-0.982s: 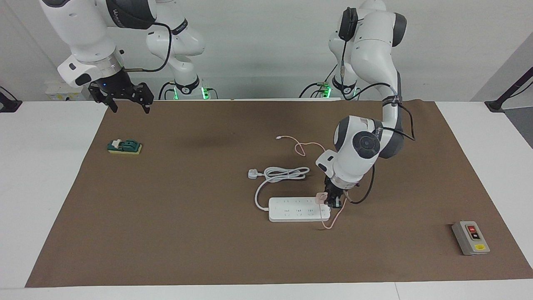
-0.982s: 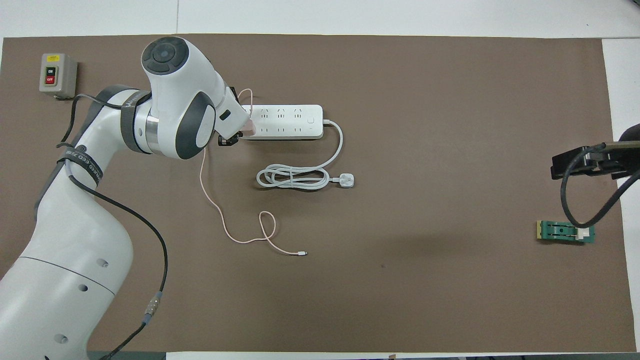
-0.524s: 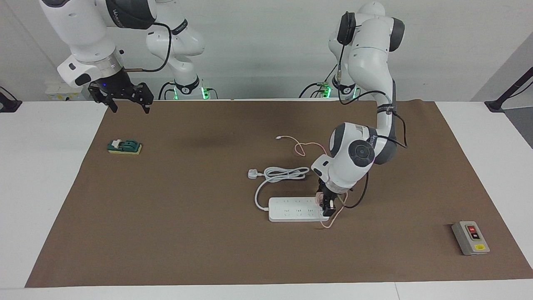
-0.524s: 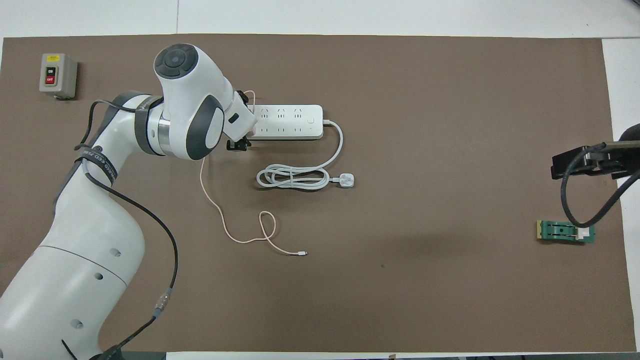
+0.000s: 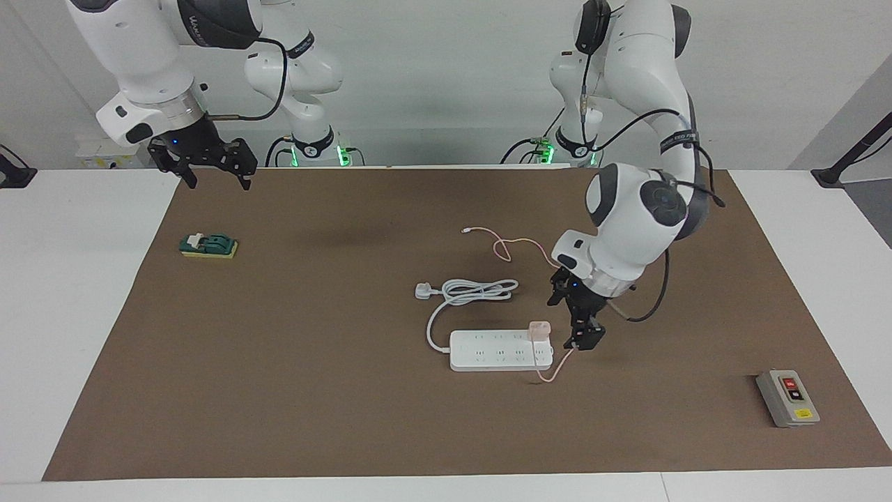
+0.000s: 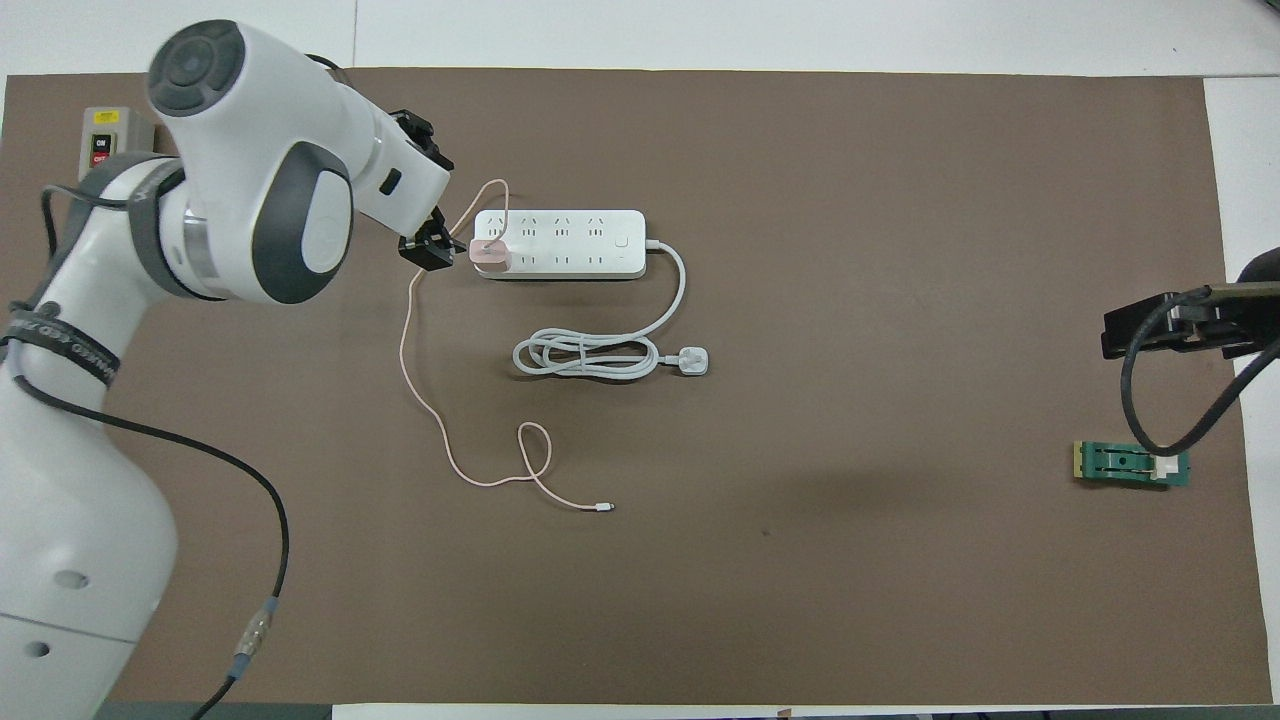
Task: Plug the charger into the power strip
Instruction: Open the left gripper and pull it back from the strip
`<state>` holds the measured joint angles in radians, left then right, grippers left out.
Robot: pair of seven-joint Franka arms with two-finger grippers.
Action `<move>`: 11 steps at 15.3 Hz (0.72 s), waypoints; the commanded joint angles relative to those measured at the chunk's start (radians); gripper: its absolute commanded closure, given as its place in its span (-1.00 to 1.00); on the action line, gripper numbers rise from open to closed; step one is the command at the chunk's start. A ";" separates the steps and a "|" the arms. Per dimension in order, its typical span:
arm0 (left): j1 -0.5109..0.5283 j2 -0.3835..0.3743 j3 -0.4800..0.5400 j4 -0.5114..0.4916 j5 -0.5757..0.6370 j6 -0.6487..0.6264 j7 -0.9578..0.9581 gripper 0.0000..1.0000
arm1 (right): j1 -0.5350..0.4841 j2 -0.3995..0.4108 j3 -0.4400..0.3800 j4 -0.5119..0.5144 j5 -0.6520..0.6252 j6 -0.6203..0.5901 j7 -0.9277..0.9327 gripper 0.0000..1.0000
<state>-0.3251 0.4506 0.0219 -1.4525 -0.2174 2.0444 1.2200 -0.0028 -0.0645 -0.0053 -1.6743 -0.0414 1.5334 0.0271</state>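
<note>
Now the charger [image 5: 539,328] stands upright on the power strip [image 5: 498,351], seated at the strip's end toward the left arm, with its thin pink cable [image 6: 420,370] trailing off over the brown mat [image 5: 313,362]. Just beside the strip, the left gripper [image 5: 575,319] hangs released, fingers spread and clear of the charger. Well apart from the strip, the right gripper [image 5: 216,171] waits with its fingers spread, holding nothing, above the mat's edge.
</note>
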 commanded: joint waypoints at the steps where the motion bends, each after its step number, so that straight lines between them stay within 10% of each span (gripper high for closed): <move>1: 0.023 -0.085 0.018 -0.023 -0.013 -0.056 -0.071 -1.00 | -0.006 -0.012 0.004 -0.005 -0.009 -0.012 -0.016 -1.00; 11: 0.086 -0.338 0.052 -0.019 0.050 -0.446 -0.503 -1.00 | -0.006 -0.012 0.004 -0.007 -0.009 -0.012 -0.016 -1.00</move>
<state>-0.2679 0.1575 0.0797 -1.4512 -0.1957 1.6644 0.8144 -0.0028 -0.0645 -0.0053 -1.6743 -0.0414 1.5334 0.0271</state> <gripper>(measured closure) 0.000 0.000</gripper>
